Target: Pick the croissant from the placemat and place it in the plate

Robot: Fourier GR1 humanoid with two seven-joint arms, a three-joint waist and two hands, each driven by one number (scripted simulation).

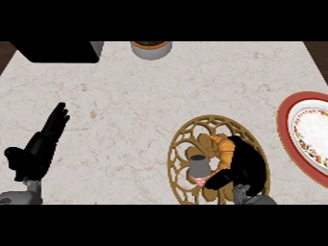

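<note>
The orange-brown croissant (224, 150) lies on a round gold openwork placemat (187, 139) at the lower middle of the counter. My right hand (243, 161) is down on the placemat against the croissant's right side, fingers curled round it and hiding part of it. The plate (321, 139), white with a red rim and a flowered band, sits at the right edge, partly cut off. My left hand (42, 144) rests open at the lower left, fingers straight and pointing up the counter, well away from the placemat.
A small grey cup-like object (197, 166) stands on the placemat just left of the croissant. At the back are a black box (60, 50) and a grey pot (151, 49). Dark wood shows past the counter's left and right edges.
</note>
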